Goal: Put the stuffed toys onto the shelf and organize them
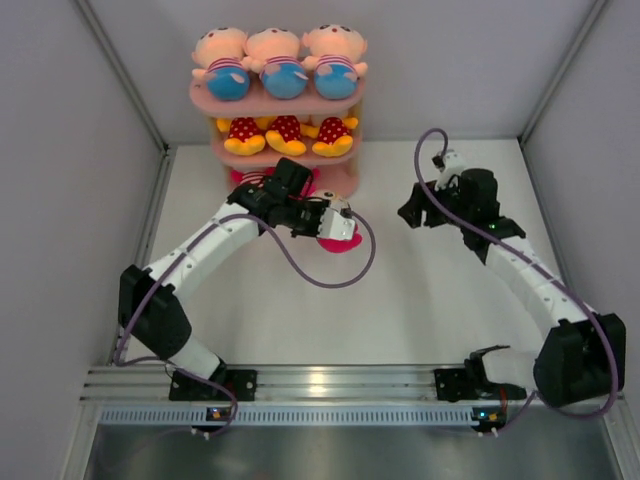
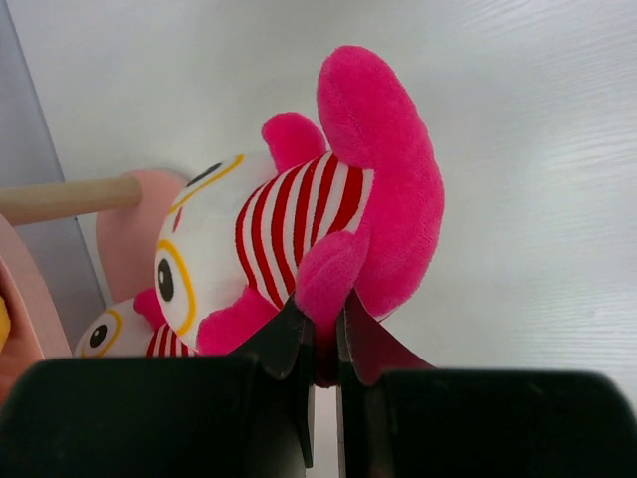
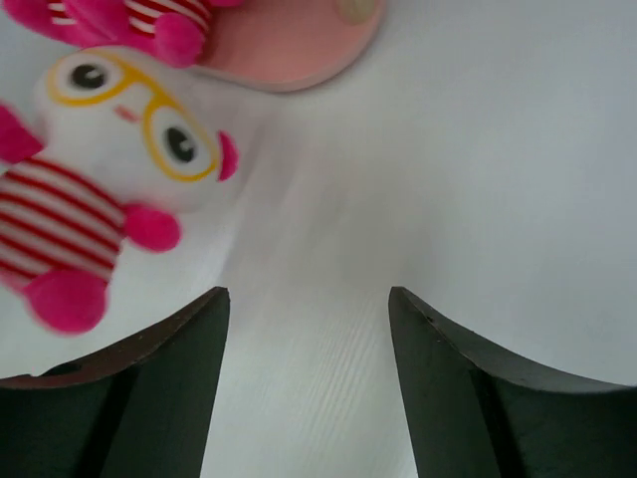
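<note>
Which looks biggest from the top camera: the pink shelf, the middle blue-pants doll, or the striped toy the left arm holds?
1. The pink shelf, clearly largest.
2 and 3. The middle blue-pants doll, then the striped toy, but this is unsure: the doll sits higher, nearer the camera, and the left gripper hides part of the toy.

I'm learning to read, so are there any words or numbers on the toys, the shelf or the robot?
None: no words, numbers or labels can be read in any view.
The pink striped toy in the left gripper shows only stripes and yellow-rimmed eyes.
The shelf, the other toys on it and the robot arms look plain.
</note>
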Robot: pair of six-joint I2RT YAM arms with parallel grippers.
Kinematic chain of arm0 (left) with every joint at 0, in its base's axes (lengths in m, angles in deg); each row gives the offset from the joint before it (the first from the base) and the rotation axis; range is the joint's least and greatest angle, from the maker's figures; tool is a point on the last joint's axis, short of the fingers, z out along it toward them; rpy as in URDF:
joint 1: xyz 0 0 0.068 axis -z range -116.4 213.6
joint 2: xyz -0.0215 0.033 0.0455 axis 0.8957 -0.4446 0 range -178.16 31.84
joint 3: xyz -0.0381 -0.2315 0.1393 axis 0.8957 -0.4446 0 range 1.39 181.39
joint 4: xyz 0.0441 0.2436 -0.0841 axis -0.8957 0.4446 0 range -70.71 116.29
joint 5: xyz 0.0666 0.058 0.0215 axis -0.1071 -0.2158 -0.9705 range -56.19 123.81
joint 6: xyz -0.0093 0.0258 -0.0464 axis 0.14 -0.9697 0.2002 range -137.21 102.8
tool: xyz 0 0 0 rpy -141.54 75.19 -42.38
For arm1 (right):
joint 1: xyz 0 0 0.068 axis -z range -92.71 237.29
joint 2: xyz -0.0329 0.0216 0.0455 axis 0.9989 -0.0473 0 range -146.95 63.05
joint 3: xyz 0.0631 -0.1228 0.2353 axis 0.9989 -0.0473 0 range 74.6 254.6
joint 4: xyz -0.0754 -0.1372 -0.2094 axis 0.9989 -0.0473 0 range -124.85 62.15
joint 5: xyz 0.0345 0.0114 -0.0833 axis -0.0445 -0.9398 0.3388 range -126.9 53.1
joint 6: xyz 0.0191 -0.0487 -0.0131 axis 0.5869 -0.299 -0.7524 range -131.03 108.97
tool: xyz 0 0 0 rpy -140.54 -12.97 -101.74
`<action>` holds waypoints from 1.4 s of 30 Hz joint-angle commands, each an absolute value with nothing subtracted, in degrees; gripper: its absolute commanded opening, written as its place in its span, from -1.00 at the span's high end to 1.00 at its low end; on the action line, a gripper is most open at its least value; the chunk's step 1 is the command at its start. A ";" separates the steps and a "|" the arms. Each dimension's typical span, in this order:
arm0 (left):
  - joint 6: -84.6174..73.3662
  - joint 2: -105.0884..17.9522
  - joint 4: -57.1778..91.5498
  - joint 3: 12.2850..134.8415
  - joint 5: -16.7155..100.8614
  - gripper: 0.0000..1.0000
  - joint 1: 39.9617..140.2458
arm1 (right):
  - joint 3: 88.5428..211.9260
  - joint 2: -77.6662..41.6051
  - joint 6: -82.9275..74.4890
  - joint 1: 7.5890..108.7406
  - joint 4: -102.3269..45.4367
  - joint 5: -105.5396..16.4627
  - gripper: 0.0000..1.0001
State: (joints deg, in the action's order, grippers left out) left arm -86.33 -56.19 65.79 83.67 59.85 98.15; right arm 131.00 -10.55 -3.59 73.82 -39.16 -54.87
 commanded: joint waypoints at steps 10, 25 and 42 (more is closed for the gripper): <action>-77.06 -59.57 55.15 89.54 58.33 1.00 98.32 | 104.29 0.77 -13.31 65.77 15.14 -78.99 -0.57; -75.57 -56.41 55.15 88.49 60.62 1.00 98.32 | 118.71 -17.45 -22.72 56.44 9.33 -70.99 -0.66; -65.83 -54.39 55.24 88.85 56.17 -0.09 98.32 | 123.64 -20.54 -35.27 52.84 -2.52 -67.23 1.00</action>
